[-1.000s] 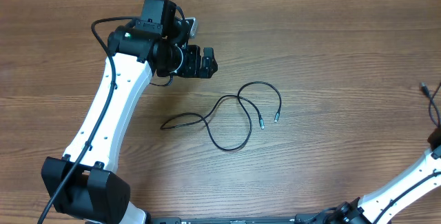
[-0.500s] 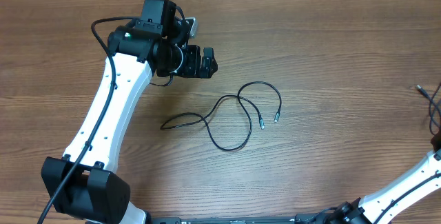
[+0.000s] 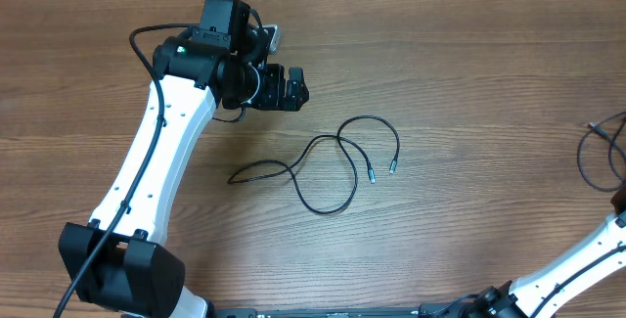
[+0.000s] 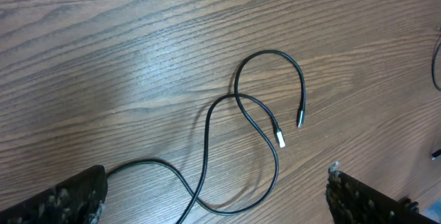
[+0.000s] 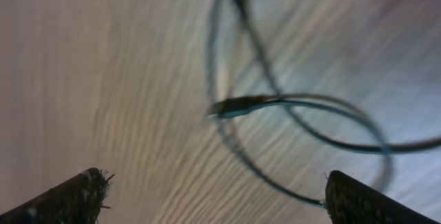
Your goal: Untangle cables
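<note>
One thin black cable (image 3: 323, 166) lies in loose crossing loops mid-table, its two plug ends (image 3: 381, 171) side by side. In the left wrist view this cable (image 4: 241, 114) lies below and between the wide-apart fingers (image 4: 62, 200) without touching them. My left gripper (image 3: 304, 88) hovers open above and to the left of it. A second cable (image 3: 592, 152) loops at the table's right edge. In the blurred right wrist view that cable (image 5: 275, 107) lies just beyond my open right gripper (image 5: 213, 203), and one strand passes close to the right fingertip (image 5: 358, 200). Nothing is held.
The white left arm (image 3: 156, 161) runs from the bottom left up to its wrist at the back. A piece of the right arm (image 3: 577, 264) shows at the bottom right corner; its gripper is outside the overhead view. The table top (image 3: 469, 64) is brown wood.
The right gripper has opened and let go of the cable at the right edge. That cable has dropped and spread into a loop on the table. The left arm and the middle cable stay still.
</note>
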Action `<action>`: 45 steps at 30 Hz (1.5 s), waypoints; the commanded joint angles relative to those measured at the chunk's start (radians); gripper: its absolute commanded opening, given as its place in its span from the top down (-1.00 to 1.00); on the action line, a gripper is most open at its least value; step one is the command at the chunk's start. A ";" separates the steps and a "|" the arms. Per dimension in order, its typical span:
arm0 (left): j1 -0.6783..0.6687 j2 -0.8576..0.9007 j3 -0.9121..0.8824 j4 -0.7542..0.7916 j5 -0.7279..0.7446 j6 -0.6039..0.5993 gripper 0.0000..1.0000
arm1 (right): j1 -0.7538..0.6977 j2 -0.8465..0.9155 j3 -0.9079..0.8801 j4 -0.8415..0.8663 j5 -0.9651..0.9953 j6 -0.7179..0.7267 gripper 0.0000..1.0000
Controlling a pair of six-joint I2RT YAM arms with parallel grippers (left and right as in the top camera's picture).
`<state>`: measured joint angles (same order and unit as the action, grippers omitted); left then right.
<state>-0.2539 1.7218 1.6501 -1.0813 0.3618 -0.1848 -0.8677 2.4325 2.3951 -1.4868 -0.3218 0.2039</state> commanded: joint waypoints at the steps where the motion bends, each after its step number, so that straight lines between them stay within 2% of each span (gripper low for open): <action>1: -0.003 0.010 0.014 0.001 -0.007 0.005 -1.00 | 0.045 -0.006 0.003 -0.006 -0.192 -0.096 -0.99; 7: -0.003 0.010 0.014 0.001 -0.007 0.005 -1.00 | 0.196 -0.006 0.002 -0.026 -0.248 -0.185 -1.00; 11: -0.003 0.010 0.014 0.001 -0.007 0.005 -1.00 | 0.335 -0.006 0.002 -0.026 -0.200 -0.206 -1.00; 15: -0.003 0.010 0.014 0.001 -0.007 0.005 -1.00 | 0.489 -0.006 0.001 -0.029 -0.072 -0.213 -1.00; 23: -0.002 0.010 0.014 0.001 -0.007 0.005 -1.00 | 0.721 -0.006 0.001 -0.060 -0.091 -0.212 -1.00; 38: -0.003 0.010 0.014 0.001 -0.007 0.005 -1.00 | 0.863 -0.006 0.000 -0.183 -0.143 -0.195 -1.00; 41: -0.003 0.010 0.014 0.001 -0.007 0.005 -1.00 | 0.882 -0.006 0.000 -0.185 -0.143 -0.145 -1.00; 45: -0.003 0.010 0.014 0.001 -0.007 0.005 -1.00 | 0.907 -0.005 0.000 -0.185 -0.143 0.002 -1.00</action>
<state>-0.2539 1.7218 1.6501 -1.0813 0.3618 -0.1848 0.0177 2.4325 2.3951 -1.6699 -0.4488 0.0860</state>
